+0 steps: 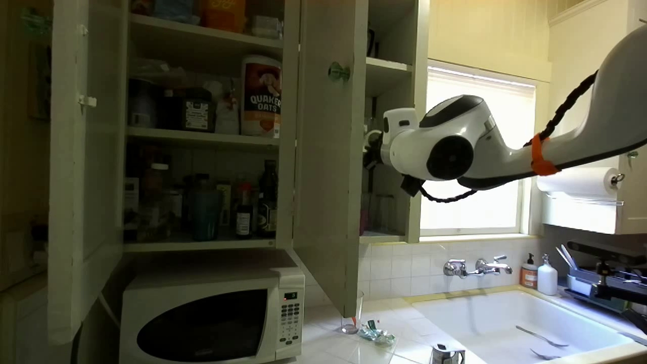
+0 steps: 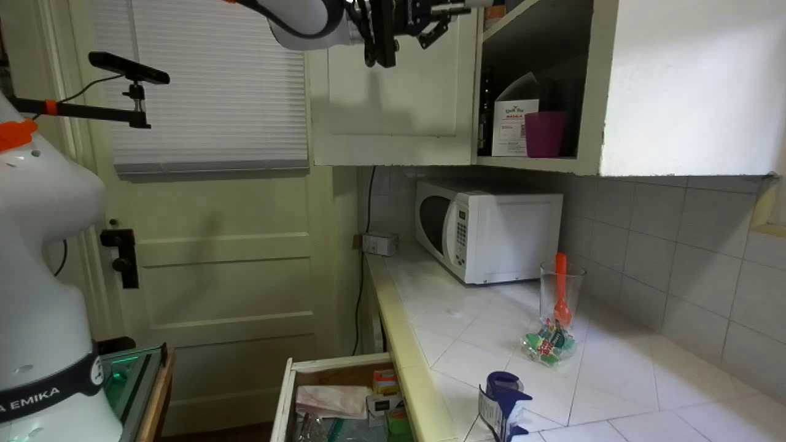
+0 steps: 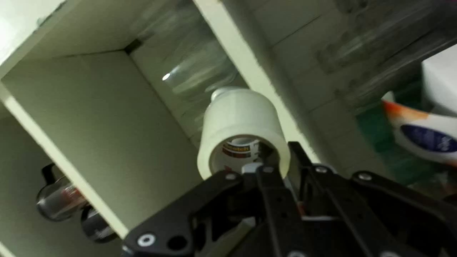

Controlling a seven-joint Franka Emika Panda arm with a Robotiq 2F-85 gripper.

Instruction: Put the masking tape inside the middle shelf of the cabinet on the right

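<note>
The masking tape is a pale wide roll with a Scotch label inside its core. In the wrist view my gripper is shut on the roll's wall, one finger inside the core, the other outside. The roll is held at the narrow white cabinet's opening, overlapping the space above the middle shelf; I cannot tell if it touches. The middle shelf's edge also shows in an exterior view. The gripper is partly hidden behind the cabinet door. It also shows at the top of an exterior view.
Clear glassware stands at the back of the same compartment. Glass carafes stand on the board above. A tea box and purple cup stand in the compartment below. The wider cabinet's shelf is crowded.
</note>
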